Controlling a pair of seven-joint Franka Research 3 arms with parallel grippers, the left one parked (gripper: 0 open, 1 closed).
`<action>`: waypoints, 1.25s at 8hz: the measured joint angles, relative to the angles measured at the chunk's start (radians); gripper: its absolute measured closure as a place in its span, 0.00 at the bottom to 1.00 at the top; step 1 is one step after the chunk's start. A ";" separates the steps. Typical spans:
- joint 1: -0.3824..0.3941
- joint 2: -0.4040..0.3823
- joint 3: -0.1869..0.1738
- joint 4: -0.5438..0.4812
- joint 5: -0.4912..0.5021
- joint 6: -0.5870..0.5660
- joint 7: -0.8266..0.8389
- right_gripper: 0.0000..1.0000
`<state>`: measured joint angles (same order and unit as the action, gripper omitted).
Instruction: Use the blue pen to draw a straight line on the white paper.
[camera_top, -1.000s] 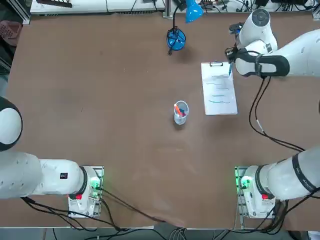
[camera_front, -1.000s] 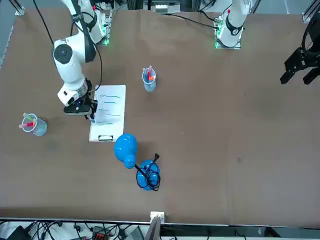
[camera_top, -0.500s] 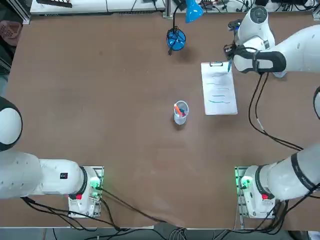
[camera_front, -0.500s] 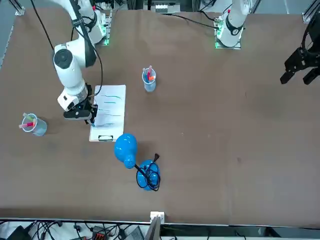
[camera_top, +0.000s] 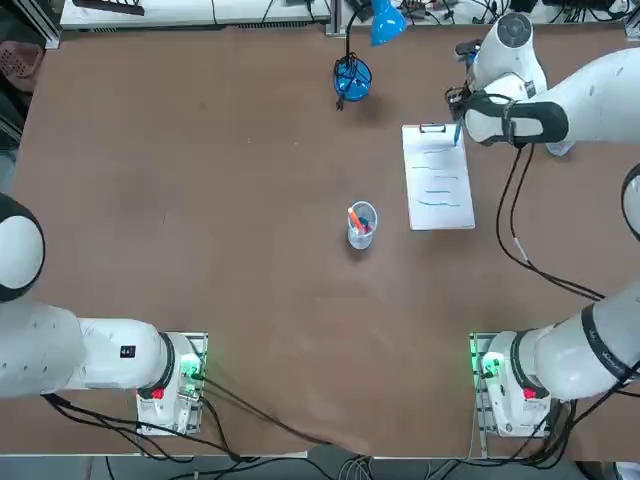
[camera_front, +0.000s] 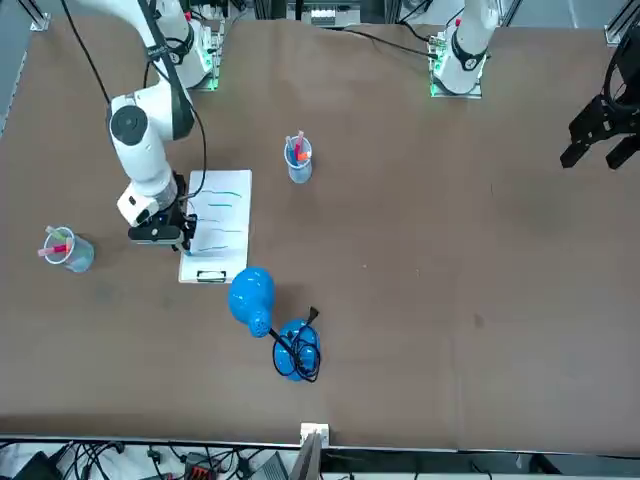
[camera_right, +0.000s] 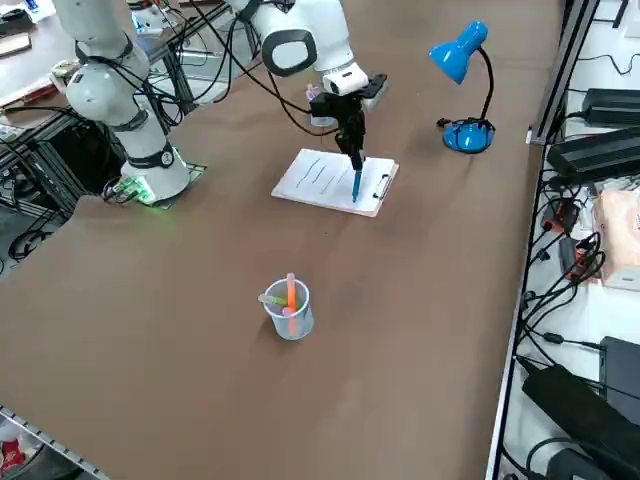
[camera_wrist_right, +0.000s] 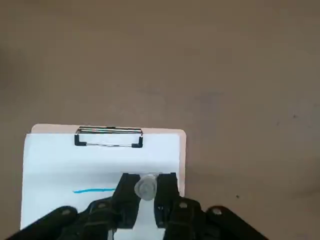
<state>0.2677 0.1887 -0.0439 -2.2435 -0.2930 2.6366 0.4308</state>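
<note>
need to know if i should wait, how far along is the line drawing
Picked up already: the blue pen is gripped in the right hand. In hand now: it points down at the white paper, which carries short teal lines. Left, probably: finishing the current stroke, if one is under way, and lifting off.

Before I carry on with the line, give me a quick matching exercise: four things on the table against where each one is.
Things
1. Blue stick pen
2. Black metal clip
3. Blue gooseneck lamp
4. Black two-finger right gripper

Places or states
A. On one short edge of the white paper
B. Standing on the bare brown tabletop
C. Pointing down at the paper
D. Above the paper, shut on the pen

Pairs: 1-C, 2-A, 3-B, 4-D
</note>
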 joint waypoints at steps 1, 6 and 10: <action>0.007 0.000 0.001 0.000 0.000 0.001 0.025 0.81; 0.061 0.000 0.003 0.001 0.000 0.008 0.154 0.81; 0.115 0.010 0.004 0.001 0.000 0.044 0.267 0.81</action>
<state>0.3824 0.1988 -0.0397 -2.2429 -0.2930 2.6810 0.6974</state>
